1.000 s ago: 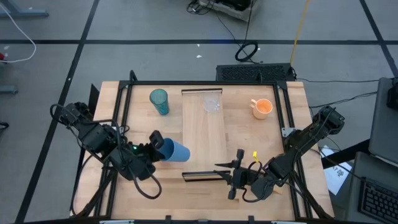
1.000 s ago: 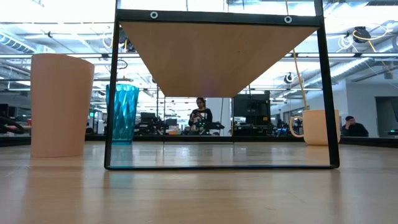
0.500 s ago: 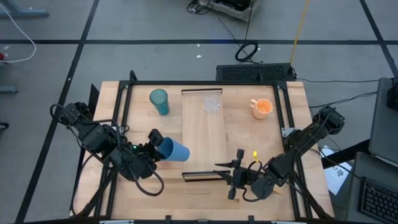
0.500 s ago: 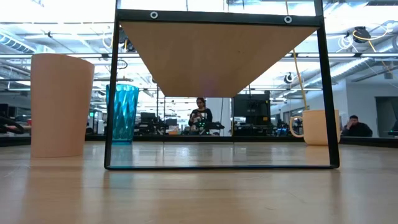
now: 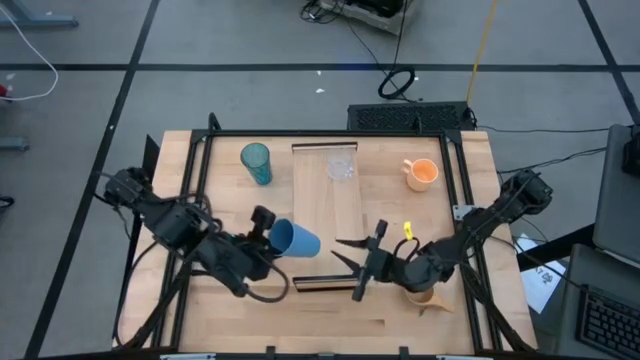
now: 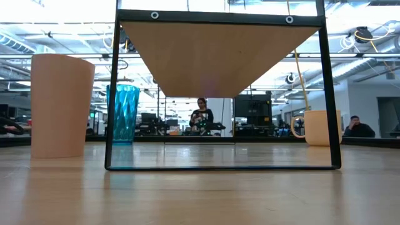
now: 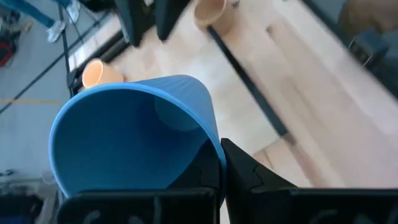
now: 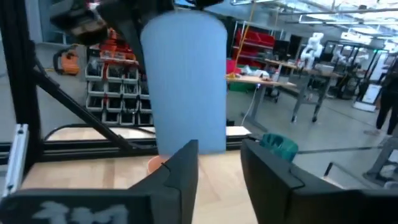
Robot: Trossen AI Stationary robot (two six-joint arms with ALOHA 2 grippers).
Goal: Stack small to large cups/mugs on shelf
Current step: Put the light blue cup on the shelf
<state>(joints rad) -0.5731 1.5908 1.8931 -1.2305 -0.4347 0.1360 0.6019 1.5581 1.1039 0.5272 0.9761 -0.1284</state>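
The smooth blue plastic cup (image 5: 296, 240) lies tilted in the left gripper (image 5: 262, 226), clamped at its rim, while the right gripper (image 5: 352, 262) hangs empty, jaws parted, beside the light-wood shelf (image 5: 328, 205).

shelf (image 5: 328, 225) middle bare, glass cup (image 5: 341, 168) far end
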